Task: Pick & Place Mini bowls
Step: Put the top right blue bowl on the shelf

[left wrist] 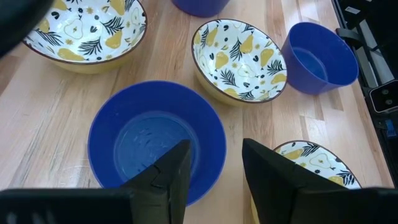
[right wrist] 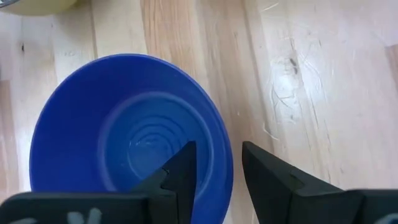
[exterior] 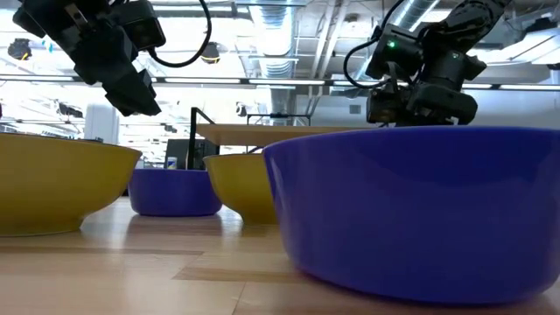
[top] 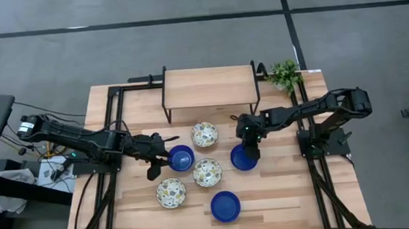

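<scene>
Six mini bowls rest on their bases on the wooden table. Blue ones. Patterned ones. My left gripper is open and hangs above the left blue bowl. One finger is over its hollow, the other is outside its rim. My right gripper is open over the right blue bowl. Its fingers stand on either side of the bowl's rim, with no touch showing.
A raised wooden shelf on a black frame stands at the far middle, with a small potted plant to its right. Black rails run along both table sides. Two patterned bowls lie close between the two grippers.
</scene>
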Tool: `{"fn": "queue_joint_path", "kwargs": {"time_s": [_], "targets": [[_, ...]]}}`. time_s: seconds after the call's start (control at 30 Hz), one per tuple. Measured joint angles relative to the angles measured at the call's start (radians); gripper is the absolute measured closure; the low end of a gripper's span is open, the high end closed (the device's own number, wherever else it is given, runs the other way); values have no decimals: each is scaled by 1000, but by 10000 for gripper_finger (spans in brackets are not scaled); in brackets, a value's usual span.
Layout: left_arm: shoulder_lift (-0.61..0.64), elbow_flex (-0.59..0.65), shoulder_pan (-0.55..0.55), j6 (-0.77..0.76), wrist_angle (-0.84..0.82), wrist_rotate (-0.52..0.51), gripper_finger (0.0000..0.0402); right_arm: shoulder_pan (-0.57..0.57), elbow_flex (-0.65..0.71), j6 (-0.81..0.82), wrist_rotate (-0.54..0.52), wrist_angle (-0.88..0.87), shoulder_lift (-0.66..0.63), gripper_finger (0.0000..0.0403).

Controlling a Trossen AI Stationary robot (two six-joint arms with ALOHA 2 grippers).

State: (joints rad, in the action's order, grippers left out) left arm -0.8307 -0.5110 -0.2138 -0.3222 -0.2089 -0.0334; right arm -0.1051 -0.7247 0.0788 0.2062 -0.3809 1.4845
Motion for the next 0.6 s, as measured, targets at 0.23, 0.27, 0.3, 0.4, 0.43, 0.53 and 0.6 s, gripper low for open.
{"fn": "queue_joint_path", "kwargs": {"time_s": [0.23, 0.27, 0.3, 0.4, 0.43, 0.53, 0.6], "targets": [[0, 0, 0, 0, 0, 0, 258, 0, -48, -5, -1, -9, 0, 285], [0, 0, 0, 0, 0, 0, 258, 0, -51, -10, -1, -9, 0, 285], [0, 0, 0, 0, 0, 0, 258, 0, -53, -17, -1, -10, 0, 285], [0, 0, 0, 0, 0, 0, 258, 0, -53, -26, -3, -26, 0, 285], [0, 0, 0, 0, 0, 0, 258, 0, -53, -27, -3, -38, 0, 285], [0, 0, 0, 0, 0, 0, 258, 0, -53, -28, -4, -67, 0, 285], [0, 0, 0, 0, 0, 0, 258, 0, -53, -28, -24, -71, 0, 285]]}}
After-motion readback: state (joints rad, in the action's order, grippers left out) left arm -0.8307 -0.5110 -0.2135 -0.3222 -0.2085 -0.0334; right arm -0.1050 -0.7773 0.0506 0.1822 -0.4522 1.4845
